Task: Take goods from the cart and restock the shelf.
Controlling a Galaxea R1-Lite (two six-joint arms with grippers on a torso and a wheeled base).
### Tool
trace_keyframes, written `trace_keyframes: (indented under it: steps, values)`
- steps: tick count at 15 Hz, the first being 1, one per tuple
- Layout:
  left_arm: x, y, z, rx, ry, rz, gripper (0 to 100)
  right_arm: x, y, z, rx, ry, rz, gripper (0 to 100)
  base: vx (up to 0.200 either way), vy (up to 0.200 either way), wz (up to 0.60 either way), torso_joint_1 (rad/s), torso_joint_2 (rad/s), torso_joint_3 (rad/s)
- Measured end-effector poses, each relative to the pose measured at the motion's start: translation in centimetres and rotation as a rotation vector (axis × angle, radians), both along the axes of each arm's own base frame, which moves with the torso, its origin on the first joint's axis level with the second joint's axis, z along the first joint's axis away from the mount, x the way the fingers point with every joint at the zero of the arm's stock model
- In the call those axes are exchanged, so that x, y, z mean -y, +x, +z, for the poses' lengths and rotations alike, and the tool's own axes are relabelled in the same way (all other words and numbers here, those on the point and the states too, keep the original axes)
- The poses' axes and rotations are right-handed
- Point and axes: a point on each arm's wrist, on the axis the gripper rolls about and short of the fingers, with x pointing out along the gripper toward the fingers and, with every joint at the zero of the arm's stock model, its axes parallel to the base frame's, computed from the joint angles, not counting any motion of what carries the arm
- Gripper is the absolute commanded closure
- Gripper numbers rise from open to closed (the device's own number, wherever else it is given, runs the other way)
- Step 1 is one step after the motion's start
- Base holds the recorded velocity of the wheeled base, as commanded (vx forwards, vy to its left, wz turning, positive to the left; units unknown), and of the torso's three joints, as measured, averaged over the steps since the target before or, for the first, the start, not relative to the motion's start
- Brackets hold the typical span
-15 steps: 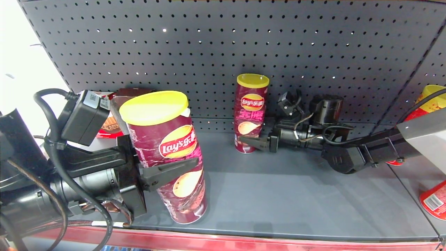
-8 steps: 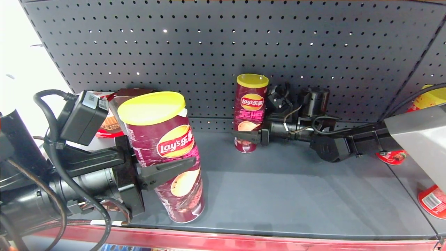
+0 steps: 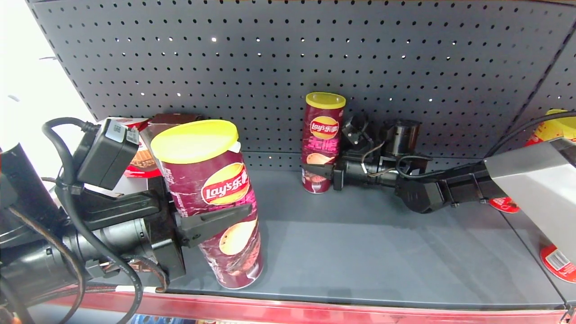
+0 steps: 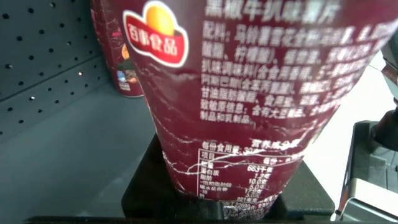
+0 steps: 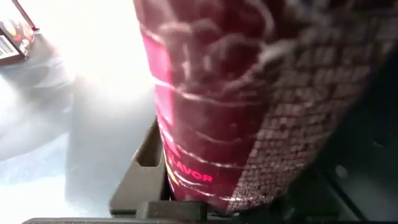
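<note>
Glossy chip can [image 3: 216, 198], matt metal shelf [image 3: 360, 252]

Two maroon chip cans with yellow lids counted: near can [image 3: 211, 202], far can [image 3: 323, 135]. Two red cans counted at right, partly hidden: upper red can [image 3: 568, 129], lower red can [image 3: 558, 265]. Two boxes counted at left: red box [image 3: 137, 164], brown box [image 3: 168, 120].

The left pincer [image 3: 211, 198] is matte black, with long wedge-shaped plastic fingers [image 3: 216, 220] on a square black plate [image 3: 167, 243]. Behind the pincer sits a glossy black cylindrical wrist [image 3: 114, 238], and above that a black boxy camera housing [image 3: 103, 155] bearing a small white code sticker [image 3: 120, 129]. Thick black cables [image 3: 67, 193] loop round it. The right pincer [image 3: 317, 170] is black too; behind it are a stubby black cylinder [image 3: 400, 135], thin loose wires [image 3: 373, 153] and a pale grey boxy forearm [image 3: 531, 180].
</note>
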Motion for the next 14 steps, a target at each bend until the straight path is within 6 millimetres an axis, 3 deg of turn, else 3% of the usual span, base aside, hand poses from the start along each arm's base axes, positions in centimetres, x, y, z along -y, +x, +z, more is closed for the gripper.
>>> trace_keyframes:
  steps: [6, 14]
  values:
    - [0.0, 0.0, 0.0, 0.001, -0.001, -0.001, 100, 0.0, -2.1, 0.3, -0.012, -0.008, 0.024, 100, 0.0, 0.0, 0.0, 0.0, 0.0, 0.0]
    - [0.0, 0.0, 0.0, -0.001, 0.0, 0.001, 100, 2.3, -9.3, 1.2, 0.037, -0.016, 0.062, 100, 0.0, 0.0, 0.0, 0.0, 0.0, 0.0]
